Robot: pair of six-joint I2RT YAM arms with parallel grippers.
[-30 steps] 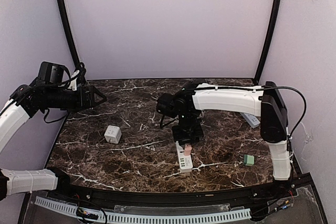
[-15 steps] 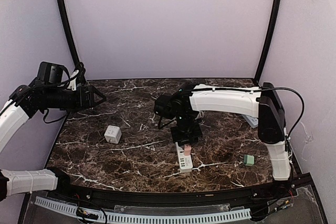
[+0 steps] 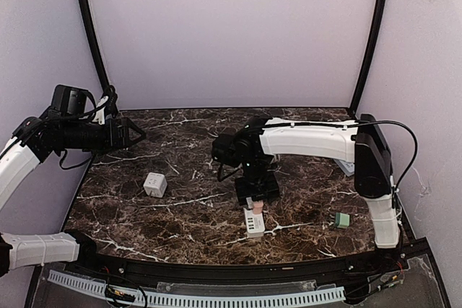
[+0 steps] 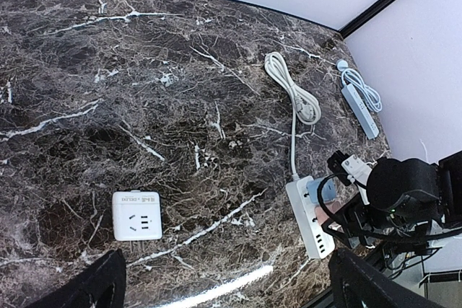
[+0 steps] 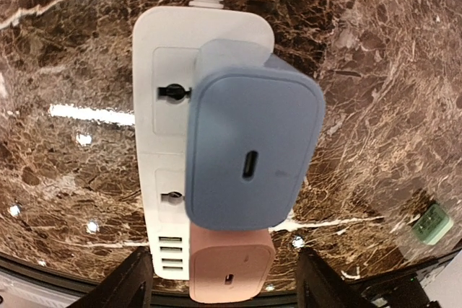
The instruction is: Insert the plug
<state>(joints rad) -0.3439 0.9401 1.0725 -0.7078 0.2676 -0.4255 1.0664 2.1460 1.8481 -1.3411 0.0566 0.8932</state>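
A white power strip lies on the marble table, with a blue plug and a pink plug standing in its sockets, one behind the other. My right gripper hovers straight over the pink plug, open, its dark fingers standing clear on either side. From above, the right gripper covers the strip's far end, and only the pink plug shows below it. My left gripper hangs open, high over the table's left side, holding nothing.
A white cube socket sits left of centre. A small green adapter lies near the front right. The strip's white cord runs toward the back. A second slim strip lies by the right wall.
The right gripper's jaws have opened and let go of the pink plug, which stays seated in the strip. The left arm has not moved.
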